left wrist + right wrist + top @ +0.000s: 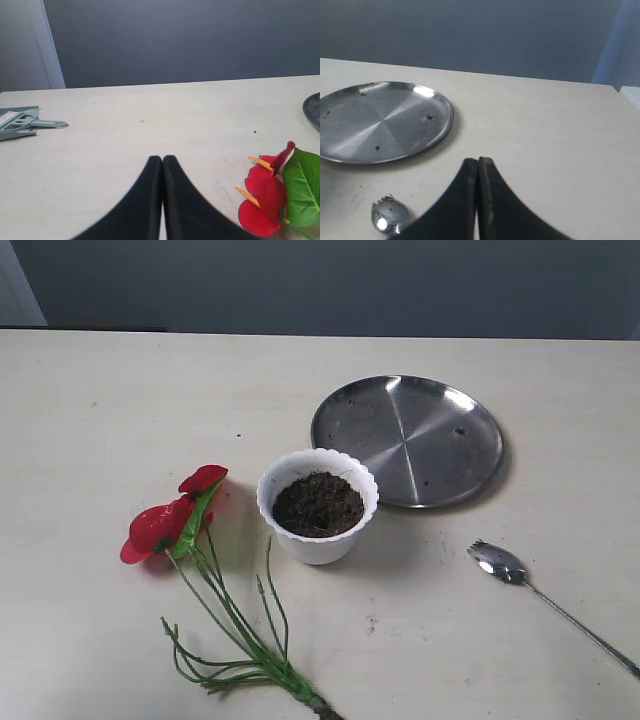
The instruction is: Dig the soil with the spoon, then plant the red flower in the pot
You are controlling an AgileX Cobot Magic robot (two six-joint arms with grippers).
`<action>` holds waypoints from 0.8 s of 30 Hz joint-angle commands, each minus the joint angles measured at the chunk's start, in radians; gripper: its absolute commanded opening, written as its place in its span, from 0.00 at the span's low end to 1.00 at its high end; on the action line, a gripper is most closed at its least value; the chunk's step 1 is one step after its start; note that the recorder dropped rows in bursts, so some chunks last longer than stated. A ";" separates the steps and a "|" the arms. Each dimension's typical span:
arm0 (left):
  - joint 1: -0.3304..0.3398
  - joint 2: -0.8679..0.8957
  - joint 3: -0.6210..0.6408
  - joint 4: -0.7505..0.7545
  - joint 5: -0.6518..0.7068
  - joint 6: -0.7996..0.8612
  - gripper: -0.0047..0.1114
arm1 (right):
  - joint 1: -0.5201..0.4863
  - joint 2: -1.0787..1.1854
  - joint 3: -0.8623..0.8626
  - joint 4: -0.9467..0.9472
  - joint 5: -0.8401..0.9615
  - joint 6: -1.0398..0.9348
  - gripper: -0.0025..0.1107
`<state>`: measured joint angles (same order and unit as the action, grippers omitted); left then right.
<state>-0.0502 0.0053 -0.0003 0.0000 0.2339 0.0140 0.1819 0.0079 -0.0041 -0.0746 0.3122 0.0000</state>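
A white pot with a wavy rim stands mid-table, filled with dark brown soil. To its left lies the red flower, its green stems trailing toward the front edge; its petals and leaf also show in the left wrist view. The silver spoon lies to the pot's right, and its bowl shows in the right wrist view. My left gripper is shut on nothing, over bare table. Near the spoon bowl, my right gripper is also shut and holds nothing. Neither gripper appears in the exterior view.
A round steel plate with a few soil crumbs lies behind and right of the pot, also seen in the right wrist view. A grey-green dustpan and brush rests on the table in the left wrist view.
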 commanded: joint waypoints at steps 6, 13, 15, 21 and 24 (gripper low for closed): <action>0.000 -0.005 0.000 0.000 -0.003 -0.004 0.04 | -0.006 -0.008 0.004 0.856 -0.411 0.308 0.02; 0.000 -0.005 0.000 0.000 -0.003 -0.004 0.04 | -0.004 -0.008 0.004 0.872 -0.351 0.319 0.02; 0.000 -0.005 0.000 0.000 -0.003 -0.004 0.04 | -0.002 -0.008 0.004 0.872 -0.263 0.319 0.02; 0.000 -0.005 0.000 0.000 -0.003 -0.004 0.04 | -0.002 -0.008 -0.064 0.870 -0.171 0.245 0.02; 0.000 -0.005 0.000 0.000 -0.003 -0.004 0.04 | -0.002 -0.008 -0.176 0.870 -0.170 0.019 0.02</action>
<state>-0.0502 0.0053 -0.0003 0.0000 0.2339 0.0140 0.1819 0.0041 -0.0877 0.8033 0.1456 0.1954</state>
